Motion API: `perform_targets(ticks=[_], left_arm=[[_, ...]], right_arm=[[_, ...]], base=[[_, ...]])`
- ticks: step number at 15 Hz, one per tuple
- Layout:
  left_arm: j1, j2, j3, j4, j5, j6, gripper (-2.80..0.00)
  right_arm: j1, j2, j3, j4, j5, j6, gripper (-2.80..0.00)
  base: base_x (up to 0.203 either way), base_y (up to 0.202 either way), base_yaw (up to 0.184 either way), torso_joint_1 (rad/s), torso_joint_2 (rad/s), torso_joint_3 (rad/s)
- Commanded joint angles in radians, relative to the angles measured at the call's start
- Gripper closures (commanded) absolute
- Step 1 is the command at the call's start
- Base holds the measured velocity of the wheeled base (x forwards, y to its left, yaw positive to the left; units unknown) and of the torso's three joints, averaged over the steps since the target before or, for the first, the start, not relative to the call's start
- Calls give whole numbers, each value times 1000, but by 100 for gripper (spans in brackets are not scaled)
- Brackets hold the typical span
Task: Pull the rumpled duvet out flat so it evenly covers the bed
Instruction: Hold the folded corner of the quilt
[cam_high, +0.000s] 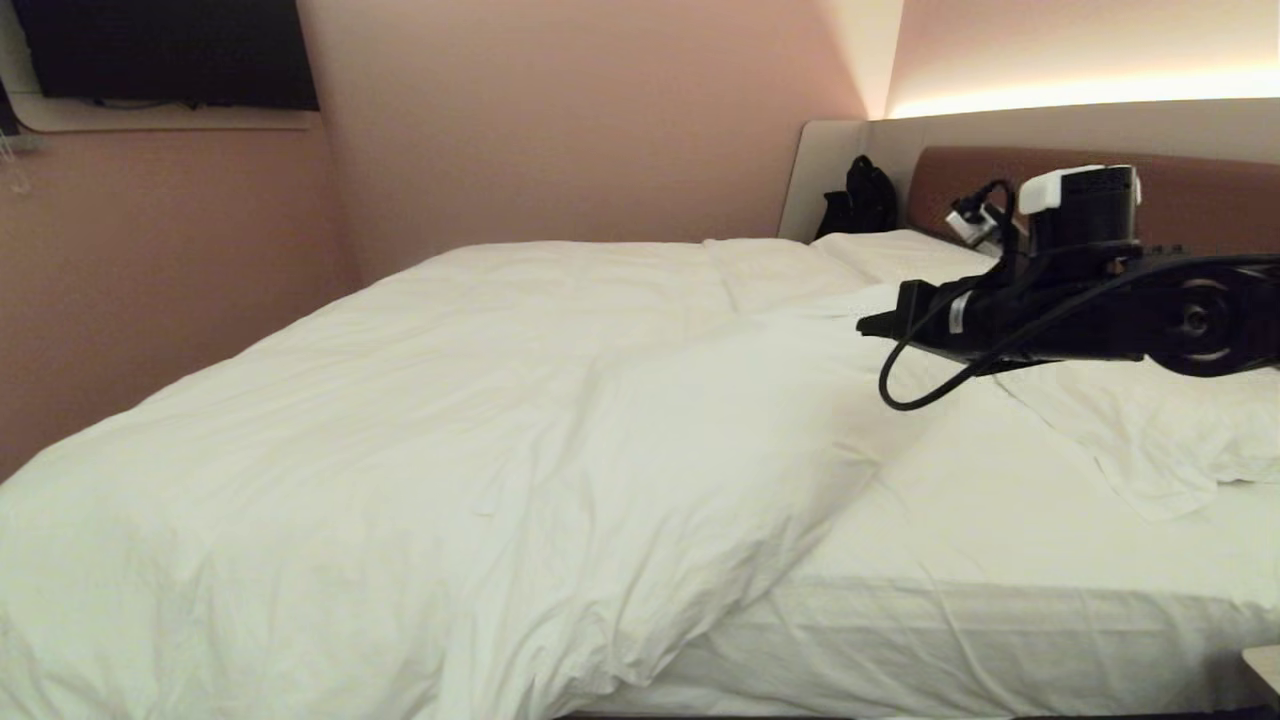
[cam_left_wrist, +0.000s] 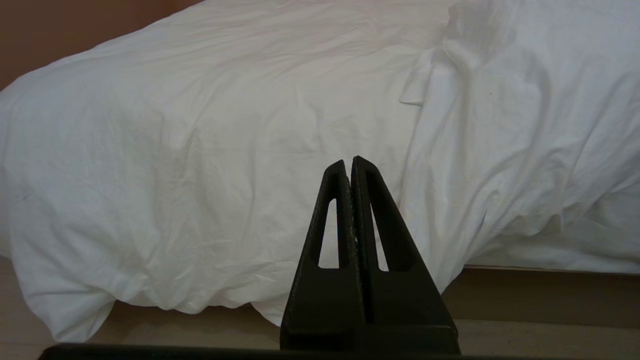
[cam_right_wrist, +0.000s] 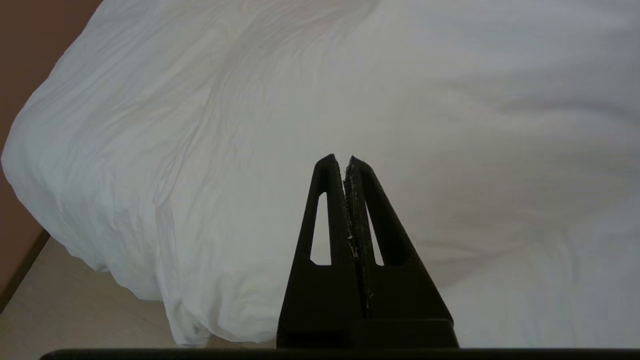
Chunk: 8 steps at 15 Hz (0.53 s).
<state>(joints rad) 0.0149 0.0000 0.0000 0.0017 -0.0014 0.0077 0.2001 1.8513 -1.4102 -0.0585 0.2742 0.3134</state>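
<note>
Nowhere legible writing: duvet (cam_high: 450, 420) plain white.

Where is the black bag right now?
Head view: the black bag sits at the bed's far corner, against the grey surround left of the brown headboard.

A plain white duvet (cam_high: 420, 430) covers a bed (cam_high: 1000, 640) with white sheet and brown headboard (cam_high: 1200, 195) in a pale grey surround, against pink walls (cam_high: 560, 120); a black bag (cam_high: 858, 200) and the black right gripper (cam_high: 875, 322) contrast.
</note>
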Motion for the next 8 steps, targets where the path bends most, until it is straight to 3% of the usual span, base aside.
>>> perform_targets(ticks=[1, 8], left_arm=[[0, 0, 0, 0, 0, 0, 0], [0, 0, 0, 0, 0, 0, 0]], right_arm=[[15, 66, -30, 0, 2, 9, 0], [19, 201, -104, -1, 2, 15, 0]], base=[[0, 0, 0, 0, 0, 0], [0, 0, 0, 0, 0, 0]])
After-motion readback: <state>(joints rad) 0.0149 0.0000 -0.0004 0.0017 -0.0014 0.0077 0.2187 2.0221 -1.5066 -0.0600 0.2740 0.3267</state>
